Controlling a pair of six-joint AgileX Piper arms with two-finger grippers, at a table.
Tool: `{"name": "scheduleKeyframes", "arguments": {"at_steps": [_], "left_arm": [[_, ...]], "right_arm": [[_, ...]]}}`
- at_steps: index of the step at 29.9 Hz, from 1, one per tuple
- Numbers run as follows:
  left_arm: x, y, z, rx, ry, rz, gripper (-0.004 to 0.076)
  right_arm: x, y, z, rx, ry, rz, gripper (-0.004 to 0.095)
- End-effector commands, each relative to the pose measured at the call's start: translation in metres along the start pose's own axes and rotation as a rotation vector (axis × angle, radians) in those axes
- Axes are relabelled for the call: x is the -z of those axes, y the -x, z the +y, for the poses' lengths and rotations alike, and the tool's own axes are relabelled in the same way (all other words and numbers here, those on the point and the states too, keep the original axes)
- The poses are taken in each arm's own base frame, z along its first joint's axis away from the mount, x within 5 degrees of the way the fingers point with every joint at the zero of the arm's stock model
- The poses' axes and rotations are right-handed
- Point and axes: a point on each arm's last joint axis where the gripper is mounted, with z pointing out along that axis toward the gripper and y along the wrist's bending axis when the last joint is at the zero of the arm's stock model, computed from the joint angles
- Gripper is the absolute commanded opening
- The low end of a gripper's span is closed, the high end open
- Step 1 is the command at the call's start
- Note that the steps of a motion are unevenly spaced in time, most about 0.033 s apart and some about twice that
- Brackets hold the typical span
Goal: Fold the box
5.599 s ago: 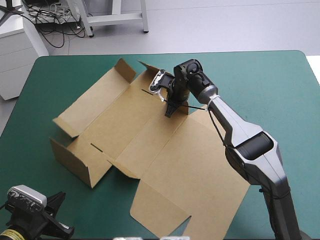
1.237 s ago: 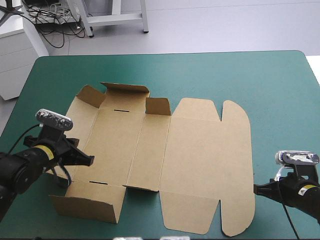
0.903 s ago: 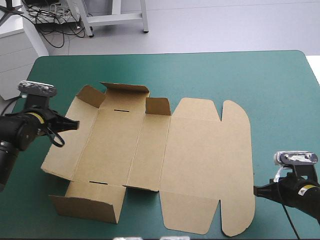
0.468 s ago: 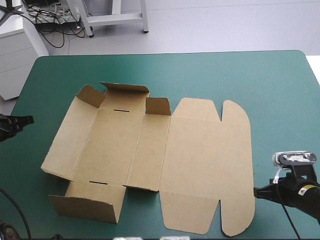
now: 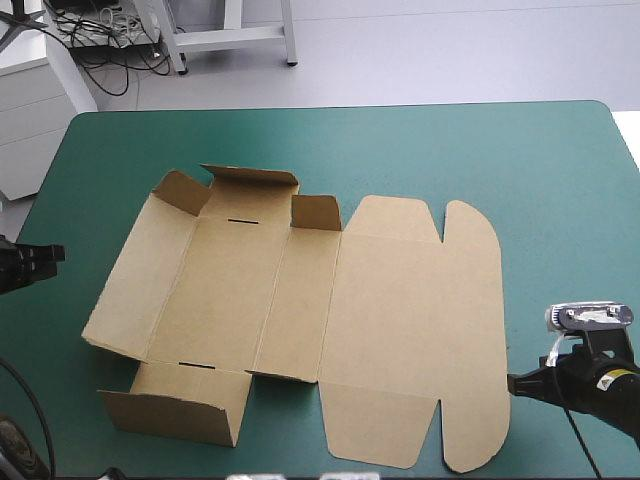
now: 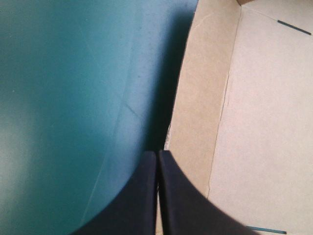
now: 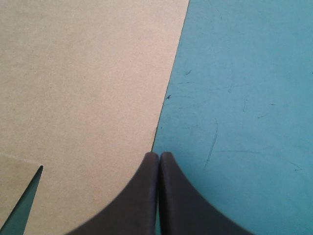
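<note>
Brown board, cut and creased, makes up the box (image 5: pixel 300 300), which lies opened out on the teal-green cover (image 5: pixel 520 160) between the 2 grippers.

The left gripper (image 6: pixel 157 155) has its black fingers pressed together and holds nothing. The box's left flap (image 5: pixel 125 290) lies ahead of its tip and almost flat, and the high view shows the two apart. Past that flap, the far wall (image 5: pixel 250 180) and the near wall (image 5: pixel 175 415) stand partly raised, with small tabs at their ends. Nothing is tucked into the slots. Further toward the right gripper, the lid (image 5: pixel 420 320) lies flat with its rounded ears spread out.

The right gripper (image 7: pixel 159 155) also has its fingers together and empty. Its tip sits just beside the lid's outer edge, and I cannot tell whether it touches.

The fold looks barely begun to me: 2 walls are half up, while the left flap, the tucking and the lid are all left to do.

The cover is smooth with a few faint scratches and is bare around the box. Beyond the table's far edge are a pale floor (image 5: pixel 450 50), a white cabinet (image 5: pixel 30 110) and loose cables (image 5: pixel 100 40).
</note>
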Motion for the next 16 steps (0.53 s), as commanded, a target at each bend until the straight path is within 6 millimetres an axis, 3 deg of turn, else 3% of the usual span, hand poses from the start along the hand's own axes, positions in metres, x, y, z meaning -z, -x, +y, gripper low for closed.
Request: {"name": "scheduleKeyframes", "arguments": {"at_steps": [1,4,7,14,16], "left_arm": [[0.011,0.007,-0.009,-0.052,-0.033,-0.061,-0.0008],[0.006,0.004,-0.008,-0.047,-0.06,-0.028,0.0027],[-0.002,0.004,-0.01,-0.074,-0.089,0.018,0.0124],[-0.03,0.009,-0.025,-0.162,-0.129,0.102,0.0619],[-0.038,0.012,-0.026,-0.171,-0.131,0.111,0.0689]], "right_arm": [[0.005,0.009,-0.001,0.004,-0.011,-0.068,-0.002],[0.005,0.009,-0.001,0.004,-0.011,-0.068,-0.002],[0.005,0.009,-0.001,0.004,-0.011,-0.069,-0.002],[0.005,0.009,-0.001,0.009,-0.012,-0.066,-0.002],[0.005,0.009,-0.001,0.009,-0.012,-0.064,-0.002]]}}
